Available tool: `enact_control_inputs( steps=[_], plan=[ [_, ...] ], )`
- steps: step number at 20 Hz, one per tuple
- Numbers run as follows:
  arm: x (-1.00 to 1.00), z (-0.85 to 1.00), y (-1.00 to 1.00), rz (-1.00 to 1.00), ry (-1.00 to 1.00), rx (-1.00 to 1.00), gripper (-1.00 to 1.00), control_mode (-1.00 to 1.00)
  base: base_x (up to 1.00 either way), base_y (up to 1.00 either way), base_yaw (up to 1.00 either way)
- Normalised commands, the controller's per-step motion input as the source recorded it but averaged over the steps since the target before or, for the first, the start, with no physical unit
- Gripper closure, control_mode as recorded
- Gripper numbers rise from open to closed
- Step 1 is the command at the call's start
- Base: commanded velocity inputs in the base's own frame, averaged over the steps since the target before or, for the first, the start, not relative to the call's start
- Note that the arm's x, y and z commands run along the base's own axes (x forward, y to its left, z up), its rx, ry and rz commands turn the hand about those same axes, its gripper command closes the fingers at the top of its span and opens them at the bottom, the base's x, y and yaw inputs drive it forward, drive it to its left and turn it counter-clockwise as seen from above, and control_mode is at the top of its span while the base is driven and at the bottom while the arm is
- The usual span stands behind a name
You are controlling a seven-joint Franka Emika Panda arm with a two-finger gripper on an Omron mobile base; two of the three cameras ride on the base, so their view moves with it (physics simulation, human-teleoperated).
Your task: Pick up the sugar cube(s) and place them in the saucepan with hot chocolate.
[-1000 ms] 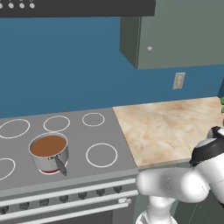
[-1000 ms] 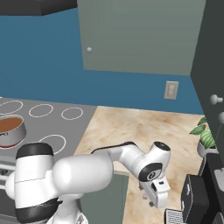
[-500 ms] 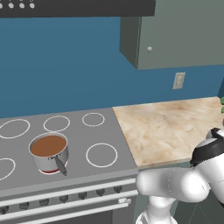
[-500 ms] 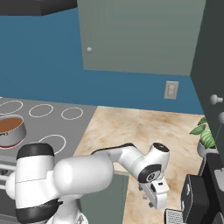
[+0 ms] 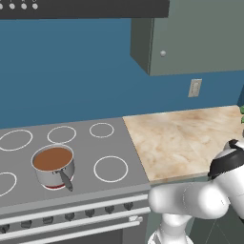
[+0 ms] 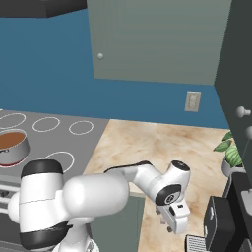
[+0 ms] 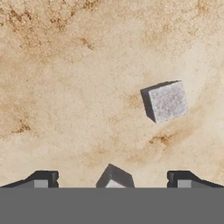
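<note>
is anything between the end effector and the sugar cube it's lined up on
Nothing visible. In the hand view the open end effector has one sugar cube between its fingertips, on bare marble counter. A second cube lies apart, farther along.

**Layout of stove, counter and cubes**

In the left base view the saucepan (image 5: 53, 165) sits on the stove (image 5: 119, 188) at lower left, a burner ring (image 5: 111, 168) just to its right; the counter (image 5: 186, 143) adjoins the stove rightward; in the hand view one sugar cube (image 7: 166, 101) lies right of centre on the counter, a second cube (image 7: 114, 178) at bottom centre (partly cut off) between the fingertips (image 7: 40, 180).
</note>
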Motion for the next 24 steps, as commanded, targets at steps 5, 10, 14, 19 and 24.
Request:
enact_control_inputs(
  steps=[5, 10, 14, 19, 24],
  plan=[
    [0.0, -0.07, 0.0, 0.0, 0.0, 0.0, -1.0, -1.0, 0.0, 0.0, 0.0],
    [0.0, -0.14, 0.0, 0.0, 0.0, 0.01, -1.0, -1.0, 0.0, 0.0, 0.0],
    [0.0, -0.23, 0.0, 0.0, 0.0, 0.02, -1.0, -1.0, 0.0, 0.0, 0.0],
    [0.0, -0.23, 0.0, 0.0, 0.0, 0.01, 1.0, -1.0, 0.0, 0.0, 0.0],
    [0.0, -0.1, 0.0, 0.0, 0.03, 0.0, 1.0, -1.0, 0.0, 0.0, 0.0]
  ],
)
